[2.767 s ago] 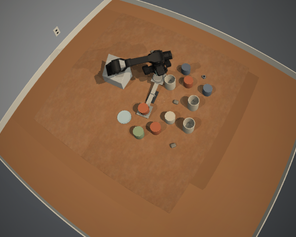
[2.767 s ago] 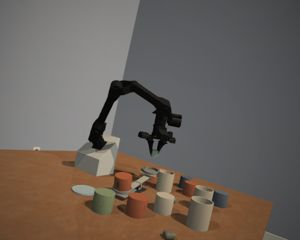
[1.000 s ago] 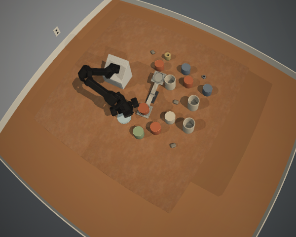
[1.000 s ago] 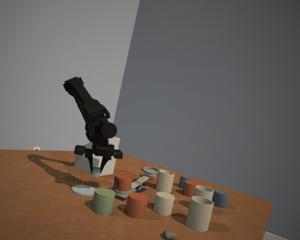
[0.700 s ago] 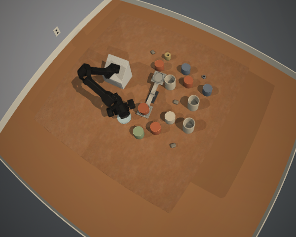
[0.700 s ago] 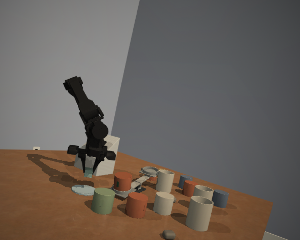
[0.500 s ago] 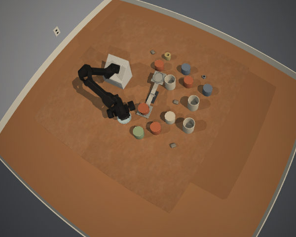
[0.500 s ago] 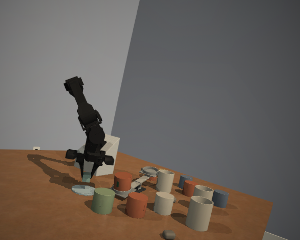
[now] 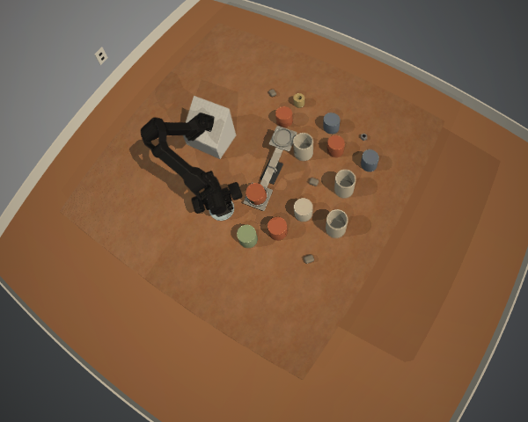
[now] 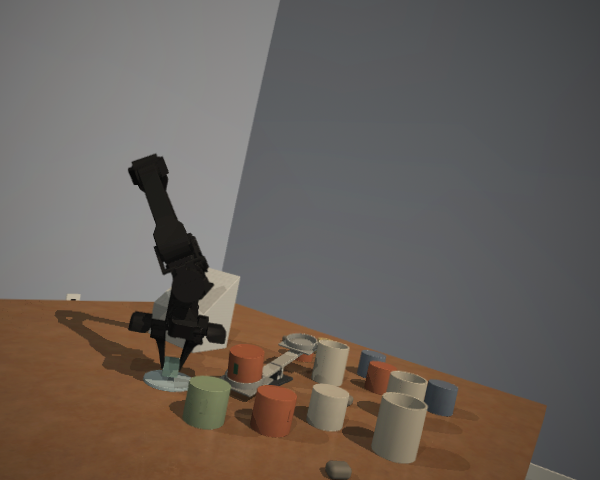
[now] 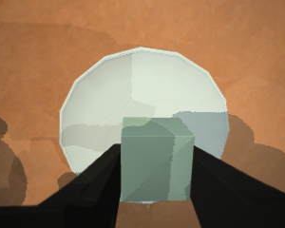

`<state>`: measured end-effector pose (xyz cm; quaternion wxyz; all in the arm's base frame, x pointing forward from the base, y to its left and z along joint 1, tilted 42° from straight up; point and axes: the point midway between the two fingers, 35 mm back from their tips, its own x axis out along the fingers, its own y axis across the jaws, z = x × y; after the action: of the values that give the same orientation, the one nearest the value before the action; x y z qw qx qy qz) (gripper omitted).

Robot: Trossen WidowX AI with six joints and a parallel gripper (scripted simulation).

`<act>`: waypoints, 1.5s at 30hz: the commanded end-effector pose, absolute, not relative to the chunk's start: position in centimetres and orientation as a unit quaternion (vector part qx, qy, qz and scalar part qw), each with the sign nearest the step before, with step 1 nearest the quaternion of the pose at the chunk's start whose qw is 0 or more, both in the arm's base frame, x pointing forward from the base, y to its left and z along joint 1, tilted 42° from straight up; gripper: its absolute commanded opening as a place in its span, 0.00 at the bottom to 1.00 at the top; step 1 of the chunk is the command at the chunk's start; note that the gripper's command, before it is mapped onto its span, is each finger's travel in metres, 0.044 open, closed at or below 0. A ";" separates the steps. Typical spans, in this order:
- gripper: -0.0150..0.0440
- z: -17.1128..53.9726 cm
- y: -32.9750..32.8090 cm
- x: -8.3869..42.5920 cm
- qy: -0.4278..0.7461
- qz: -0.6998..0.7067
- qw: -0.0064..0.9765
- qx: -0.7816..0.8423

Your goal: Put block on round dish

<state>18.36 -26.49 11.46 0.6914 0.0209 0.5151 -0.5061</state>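
My gripper (image 10: 171, 365) (image 11: 152, 151) is shut on a teal block (image 10: 170, 367) (image 11: 148, 161), held low over the round pale dish (image 9: 223, 216) (image 10: 154, 380) (image 11: 97, 97). Any small gap between block and dish is too fine to tell. The block is hidden from above by the arm in the top view. The balance (image 9: 271, 169) (image 10: 278, 366) stands beside the dish. A red cup (image 9: 256, 193) (image 10: 246, 363) is on its near, lower pan. Its far, raised pan (image 9: 282, 137) (image 10: 300, 342) is bare. Another red cup (image 9: 283, 116) stands on the table beyond that pan.
A green cylinder (image 9: 246, 235) (image 10: 207, 401) and a red one (image 9: 276, 227) (image 10: 273, 410) stand near the dish and balance. A cream cylinder (image 9: 303, 208), a tall pale cup (image 9: 303, 149) and several more cups stand farther right. A white block-shaped stand (image 9: 225, 131) is by the arm's base.
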 end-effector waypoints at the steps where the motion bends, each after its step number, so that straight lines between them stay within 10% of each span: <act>1: 0.25 10.7 -26.8 18.3 0.519 -0.502 0.692 0.020; 7: 0.25 10.2 -27.3 18.3 0.519 -0.502 0.692 0.020; 24: 1.00 11.6 -26.3 18.5 0.517 -0.505 0.691 0.022; 45: 1.00 17.8 -20.4 18.6 0.516 -0.499 0.696 0.020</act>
<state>18.69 -20.58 17.52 0.6971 0.0200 0.5178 -0.4956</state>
